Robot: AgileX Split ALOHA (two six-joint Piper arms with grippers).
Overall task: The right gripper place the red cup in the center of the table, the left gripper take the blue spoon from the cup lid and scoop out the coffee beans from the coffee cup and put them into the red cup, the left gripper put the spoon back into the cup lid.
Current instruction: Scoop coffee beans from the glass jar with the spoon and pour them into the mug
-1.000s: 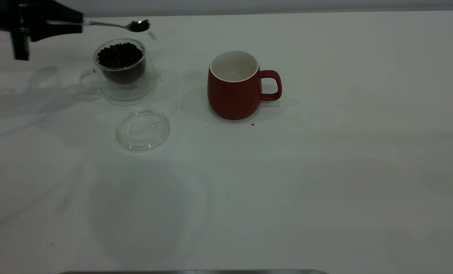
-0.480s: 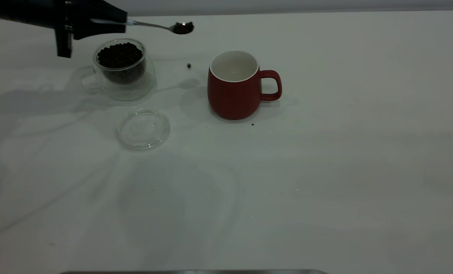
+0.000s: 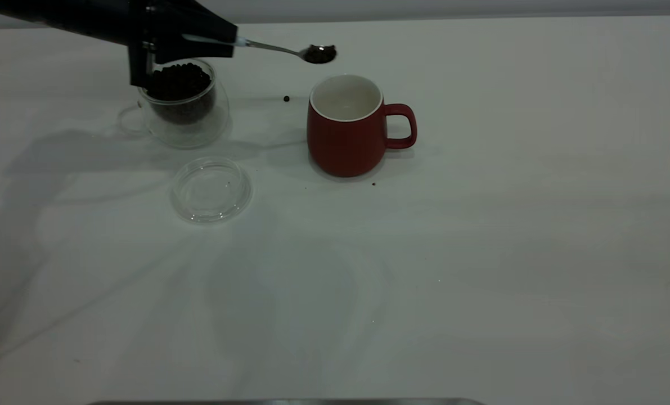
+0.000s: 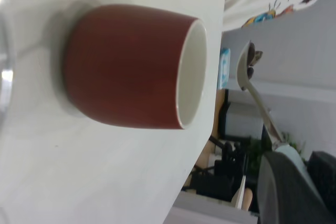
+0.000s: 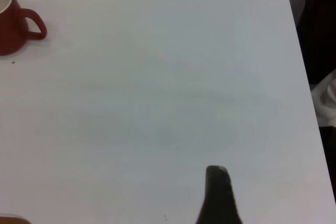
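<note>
One loaded spoonful is in transit: the left tool (image 3: 222, 42) is clamped on the pale handle of the blue spoon (image 3: 289, 49), its jaws closed tight on it, and it holds the spoon nearly level, which I judge is meant to keep the coffee beans (image 3: 319, 54) from rolling out of the shiny bowl. The spoon bowl hangs above the surface (image 3: 481, 253), just short of the white rim of the red cup (image 3: 347, 126) and a little behind it; in the left wrist view the bowl (image 4: 247, 66) sits clear of the cup's mouth (image 4: 191, 74), not yet over it.

Behind the arm stands the coffee cup (image 3: 183, 104), heaped with dark beans, placed close so that the carry is short. The cup lid (image 3: 211, 189) lies bare in front of it, free to receive the spoon later. A stray bean (image 3: 286, 99) lies on the surface between the two cups, and a dark speck (image 3: 374, 183) lies near the red cup's base.

The red cup stands upright near the middle, handle turned away from the left arm, leaving the approach open. Only a dark tip of the right tool (image 5: 218, 195) shows in its own wrist view, well apart from the cup; whether it is open I cannot tell.
</note>
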